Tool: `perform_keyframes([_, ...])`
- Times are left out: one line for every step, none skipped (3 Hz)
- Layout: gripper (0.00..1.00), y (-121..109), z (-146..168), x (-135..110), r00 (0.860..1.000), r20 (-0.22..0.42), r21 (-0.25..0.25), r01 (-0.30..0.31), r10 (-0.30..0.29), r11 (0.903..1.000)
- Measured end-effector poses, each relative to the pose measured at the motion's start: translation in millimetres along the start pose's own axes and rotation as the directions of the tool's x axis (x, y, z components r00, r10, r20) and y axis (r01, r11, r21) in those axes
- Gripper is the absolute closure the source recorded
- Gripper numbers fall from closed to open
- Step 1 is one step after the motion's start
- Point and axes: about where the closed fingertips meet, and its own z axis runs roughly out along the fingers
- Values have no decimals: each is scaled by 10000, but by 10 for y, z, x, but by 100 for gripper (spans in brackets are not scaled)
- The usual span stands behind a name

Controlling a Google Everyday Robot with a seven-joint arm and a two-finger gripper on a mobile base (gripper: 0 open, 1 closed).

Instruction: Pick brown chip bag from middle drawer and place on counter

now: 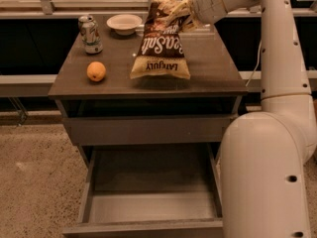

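Note:
The brown chip bag (161,46) with white "Sea Salt" lettering hangs upside down over the middle of the counter (208,68). Its cream-yellow lower end is at or just above the counter top. My gripper (174,15) is opening at the bag's upper end, above the counter's back part. The white arm comes in from the right. The middle drawer (148,202) stands pulled open below, its grey floor bare.
A soda can (91,33) stands at the counter's back left. A white bowl (124,23) sits at the back middle. An orange (96,71) lies at the left front. The arm's large white base (267,177) stands in front of the drawer's right side.

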Motion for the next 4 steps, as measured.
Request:
perform_keyframes([64, -30, 8, 55, 9999, -131, 163, -18, 20, 9999])
perform_keyframes([41, -48, 53, 78, 9999, -165, 243, -30, 34, 9997])
perform_keyframes([18, -63, 100, 95, 9998, -179, 304, -35, 41, 9995])
perform_keyframes([0, -77, 149, 110, 9998, -183, 360, -42, 49, 9993])
